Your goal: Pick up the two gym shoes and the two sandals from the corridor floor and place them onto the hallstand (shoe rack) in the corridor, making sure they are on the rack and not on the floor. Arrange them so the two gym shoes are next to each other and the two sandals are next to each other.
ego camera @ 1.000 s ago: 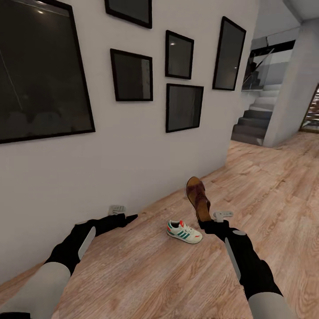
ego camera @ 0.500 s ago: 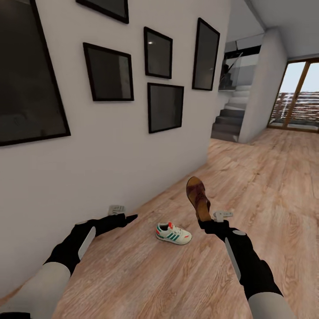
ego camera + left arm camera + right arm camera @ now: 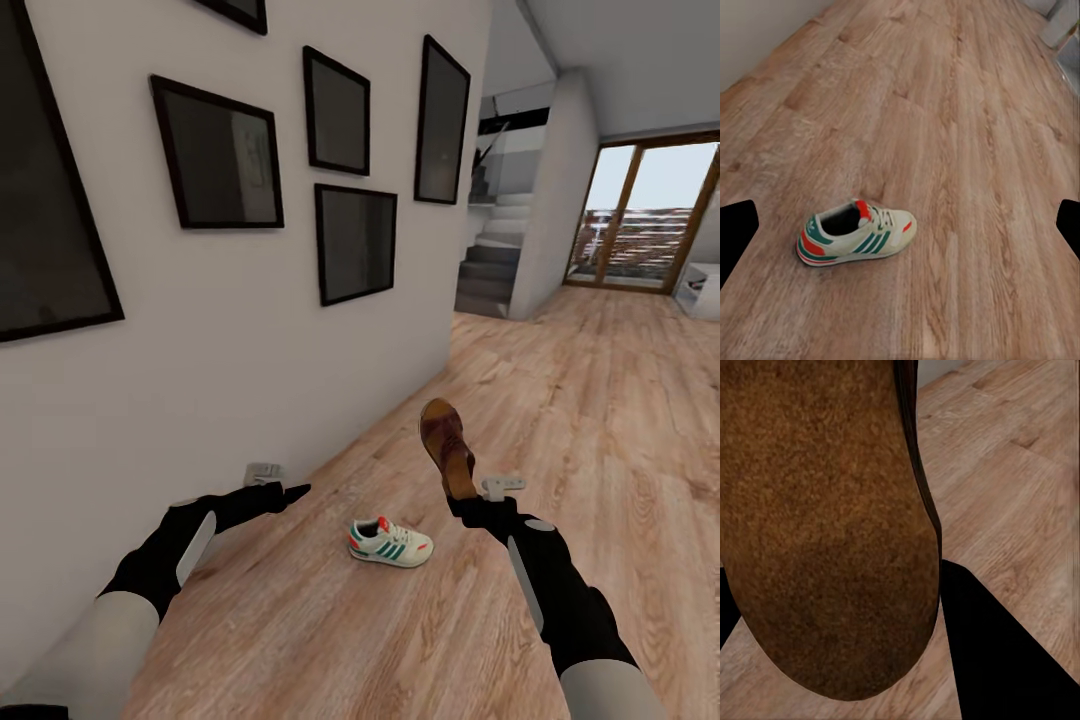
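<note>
- Head view: right gripper (image 3: pixel 468 497) is clamped on a brown sandal (image 3: pixel 446 446), which stands upright in the air, toe end up, well above the corridor floor (image 3: pixel 600 420). Left gripper (image 3: pixel 290 490) hangs low near the white wall (image 3: pixel 250 330); whether its fingers are apart cannot be told here. One gym shoe (image 3: pixel 389 542) lies on the floor between the two arms. Dark picture frames (image 3: pixel 218 152) hang on the wall, with stairs (image 3: pixel 490 272) and a glass door (image 3: pixel 640 215) far right.
- Left wrist view: the gym shoe (image 3: pixel 856 233) sits upright on the planks between the black fingertips (image 3: pixel 735 229), which stand wide apart.
- Right wrist view: the sandal's brown sole (image 3: pixel 825 517) lies against a black finger (image 3: pixel 1005 652).
</note>
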Controlling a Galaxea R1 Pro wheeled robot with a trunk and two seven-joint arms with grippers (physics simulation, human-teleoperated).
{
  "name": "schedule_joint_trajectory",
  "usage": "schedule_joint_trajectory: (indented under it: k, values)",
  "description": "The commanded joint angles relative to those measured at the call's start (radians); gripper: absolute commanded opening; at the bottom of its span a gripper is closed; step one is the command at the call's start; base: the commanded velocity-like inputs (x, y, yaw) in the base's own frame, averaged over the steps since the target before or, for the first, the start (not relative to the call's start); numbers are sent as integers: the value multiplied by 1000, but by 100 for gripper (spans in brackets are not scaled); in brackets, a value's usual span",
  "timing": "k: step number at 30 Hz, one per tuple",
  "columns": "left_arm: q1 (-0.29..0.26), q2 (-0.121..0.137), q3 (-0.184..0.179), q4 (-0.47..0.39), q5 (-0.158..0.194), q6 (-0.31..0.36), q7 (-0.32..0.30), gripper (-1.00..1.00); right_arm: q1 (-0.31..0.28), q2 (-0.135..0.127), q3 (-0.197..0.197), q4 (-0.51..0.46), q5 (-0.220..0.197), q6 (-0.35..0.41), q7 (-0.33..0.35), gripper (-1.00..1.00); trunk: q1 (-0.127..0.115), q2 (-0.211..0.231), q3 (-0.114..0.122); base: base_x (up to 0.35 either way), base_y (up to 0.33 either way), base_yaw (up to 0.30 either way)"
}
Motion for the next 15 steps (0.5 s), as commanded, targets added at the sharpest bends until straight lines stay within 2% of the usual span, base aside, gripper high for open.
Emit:
schedule_joint_trajectory:
  k: [1, 10, 15]
  values:
    - [0, 1, -3, -1, 11, 8, 1, 100, -1, 2, -4, -1, 7, 5, 7, -100, 0, 0, -1, 151, 222, -297]
    - [0, 1, -3, -1, 11, 8, 1, 100, -1, 2, -4, 0, 7, 5, 7, -100, 0, 0, -1, 137, 208, -299]
    - [0, 1, -3, -1, 11, 8, 1, 100, -1, 2, -4, 0, 7, 5, 7, -100, 0, 0, -1, 76, 77, -300]
